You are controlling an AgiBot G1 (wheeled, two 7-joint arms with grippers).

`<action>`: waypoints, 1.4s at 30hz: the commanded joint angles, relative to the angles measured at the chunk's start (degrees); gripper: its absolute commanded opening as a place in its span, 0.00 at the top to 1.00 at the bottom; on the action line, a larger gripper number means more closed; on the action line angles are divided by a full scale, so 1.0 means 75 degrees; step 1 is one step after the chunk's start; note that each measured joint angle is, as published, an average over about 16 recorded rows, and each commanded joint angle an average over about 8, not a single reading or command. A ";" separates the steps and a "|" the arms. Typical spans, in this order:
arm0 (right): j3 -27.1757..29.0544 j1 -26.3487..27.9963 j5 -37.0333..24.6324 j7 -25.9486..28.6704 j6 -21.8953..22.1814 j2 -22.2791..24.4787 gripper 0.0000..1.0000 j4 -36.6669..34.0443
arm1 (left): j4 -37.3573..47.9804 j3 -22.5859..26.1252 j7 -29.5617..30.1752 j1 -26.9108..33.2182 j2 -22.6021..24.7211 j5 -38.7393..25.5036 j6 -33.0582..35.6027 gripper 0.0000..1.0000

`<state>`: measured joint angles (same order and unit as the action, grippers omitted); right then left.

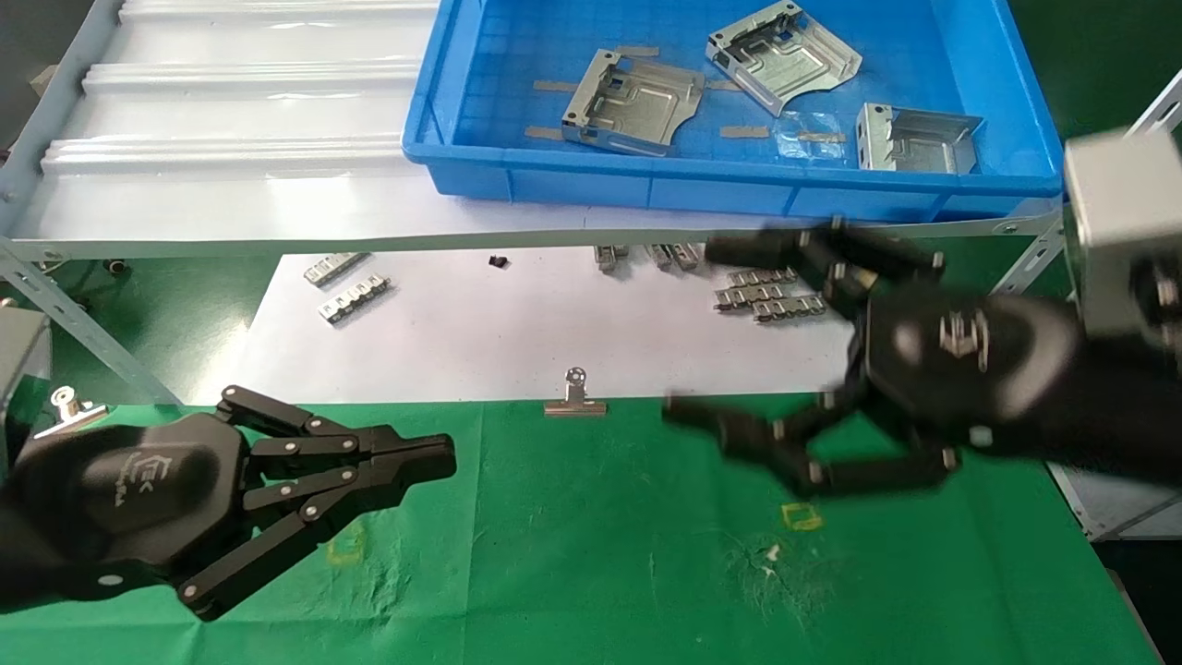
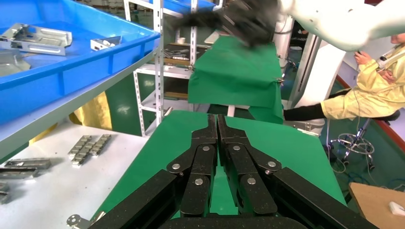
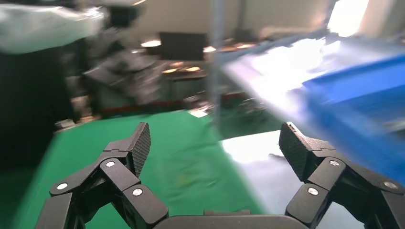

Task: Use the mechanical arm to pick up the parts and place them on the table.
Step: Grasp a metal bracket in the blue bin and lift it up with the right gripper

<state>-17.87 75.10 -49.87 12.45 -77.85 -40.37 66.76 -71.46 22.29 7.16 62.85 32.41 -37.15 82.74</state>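
Three silvery sheet-metal parts lie in the blue bin (image 1: 739, 189) on the shelf: one at its middle (image 1: 632, 102), one behind it (image 1: 783, 55), one at the right (image 1: 914, 140). My right gripper (image 1: 691, 328) is open and empty, hovering over the far right of the green table (image 1: 591, 554), below the bin's front wall. In the right wrist view its fingers (image 3: 139, 143) stand wide apart over green cloth. My left gripper (image 1: 443, 459) is shut and empty, high over the table's near left; its closed fingers (image 2: 218, 131) show in the left wrist view.
A white sheet (image 1: 517, 323) beyond the green cloth holds small ridged metal strips (image 1: 355, 297) and more of them (image 1: 762, 297). A silver binder clip (image 1: 574, 397) sits at the cloth's far edge. The white ribbed shelf (image 1: 231, 111) carries the bin. Yellow marks (image 1: 802, 515) dot the cloth.
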 commanded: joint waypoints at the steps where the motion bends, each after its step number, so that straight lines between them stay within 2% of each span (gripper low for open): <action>1: -0.0063 0.0560 -0.0303 0.0091 0.0298 -0.0195 0.00 -0.0218 | 0.0000 0.0000 0.0000 0.0000 0.0000 0.0000 0.0000 1.00; 8: -0.0718 0.2501 -0.1950 0.0436 0.1759 -0.1439 0.00 -0.2023 | 0.0000 0.0000 0.0000 0.0000 0.0000 0.0000 0.0000 1.00; 16: -0.1389 0.3868 -0.3521 0.0571 0.3550 -0.2708 0.01 -0.4324 | 0.0000 0.0000 0.0000 0.0000 0.0000 0.0000 0.0000 1.00; 18: -0.1566 0.4134 -0.3854 0.0557 0.3832 -0.2978 0.17 -0.4904 | 0.0000 0.0000 0.0000 0.0000 0.0000 0.0000 0.0000 1.00; 24: -0.1959 0.4740 -0.4515 0.0397 0.4299 -0.3656 0.91 -0.6458 | 0.0000 0.0001 0.0000 0.0000 0.0000 0.0000 0.0000 1.00; 26: -0.2038 0.4888 -0.4639 0.0298 0.4374 -0.3825 1.00 -0.6858 | 0.0000 0.0001 0.0000 0.0000 0.0000 0.0000 0.0000 1.00; 30: -0.2145 0.5108 -0.4802 0.0114 0.4492 -0.4092 1.00 -0.7495 | 0.0000 0.0001 0.0000 0.0000 0.0000 0.0000 0.0000 1.00; 31: -0.2169 0.5155 -0.4839 0.0071 0.4531 -0.4148 1.00 -0.7626 | 0.0000 0.0001 0.0000 0.0000 0.0000 0.0000 0.0000 0.97; 32: -0.2187 0.5196 -0.4867 0.0032 0.4573 -0.4200 1.00 -0.7746 | 0.0000 0.0001 0.0000 0.0000 0.0000 0.0000 0.0000 0.89; 38: -0.2205 0.5302 -0.4912 -0.0196 0.4927 -0.4435 1.00 -0.8226 | 0.0000 0.0001 0.0000 0.0000 0.0000 0.0000 0.0000 0.14; 39: -0.2200 0.5304 -0.4906 -0.0233 0.4984 -0.4463 1.00 -0.8274 | 0.0000 0.0001 0.0000 0.0000 0.0000 0.0000 0.0000 0.04; 40: -0.2196 0.5305 -0.4902 -0.0272 0.5039 -0.4492 1.00 -0.8318 | 0.0000 0.0001 0.0000 0.0000 0.0000 0.0001 0.0000 0.00; 42: -0.2185 0.5302 -0.4888 -0.0346 0.5141 -0.4546 1.00 -0.8387 | 0.0000 0.0001 0.0000 0.0000 0.0000 0.0001 0.0000 0.00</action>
<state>-34.23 114.77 -86.48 9.87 -39.38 -74.44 4.14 -71.46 22.30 7.16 62.85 32.40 -37.15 82.74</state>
